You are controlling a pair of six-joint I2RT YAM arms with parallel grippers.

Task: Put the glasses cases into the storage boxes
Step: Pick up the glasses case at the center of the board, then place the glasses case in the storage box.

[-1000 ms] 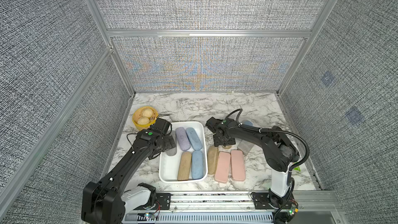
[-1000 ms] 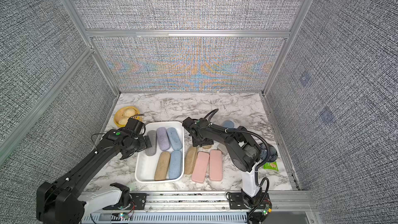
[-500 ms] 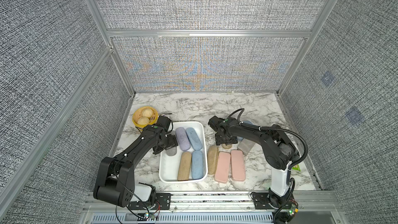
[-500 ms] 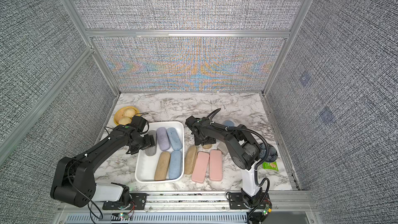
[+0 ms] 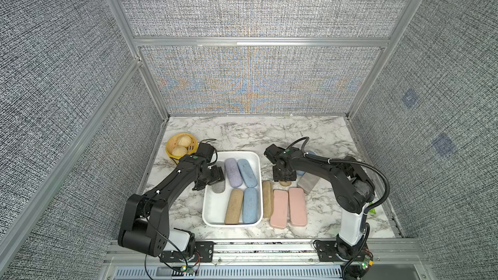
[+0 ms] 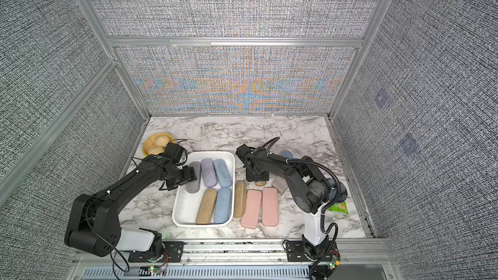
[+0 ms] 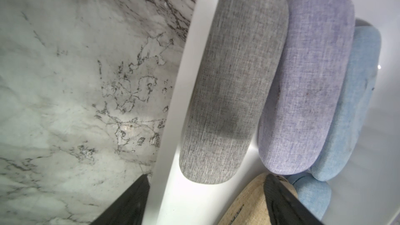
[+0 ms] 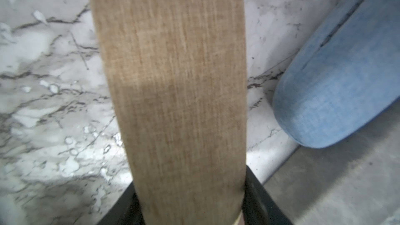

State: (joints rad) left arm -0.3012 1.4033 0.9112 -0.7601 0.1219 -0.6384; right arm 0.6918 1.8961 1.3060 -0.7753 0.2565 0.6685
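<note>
Landmark: white tray [image 5: 215, 211] on the marble surface [image 5: 242, 136], five glasses cases inside it.
Tray, near row: tray tan case [image 5: 234, 206] and near blue case [image 5: 250, 206], side by side and touching.
Right of tray, near end: inner pink case [image 5: 279, 208] and outer pink case [image 5: 297, 206], flat, parallel to the tray's long wall.
Tray's right wall, outside: wall-side tan case [image 5: 267, 198], touching the wall.
Well right of tray: green packet [image 6: 339, 207].
Left claw [image 5: 210, 181]: over the tray's left wall and released. In the wrist view one finger [image 7: 129, 204] is outside the wall and the other inside, with nothing pinched.
Tray, far row: grey rounded case [image 7: 227, 83] along the left wall, lilac case [image 7: 307, 83] touching it, far blue case [image 7: 350, 115] pressed to the lilac.
Right claw [image 5: 284, 178]: right of the tray, level with the far row, clenched on the gripped tan case [image 8: 173, 83], fingers against both long sides. Lifted or not: cannot tell.
Further right of tray: grey blocky case [image 5: 308, 183], on the surface.
Right of tray, level with its far wall: loose blue case [image 5: 311, 154], mostly hidden by the right arm.
Beyond tray's far left corner: yellow basket [image 5: 167, 145] holding two buns [image 5: 184, 139].
</note>
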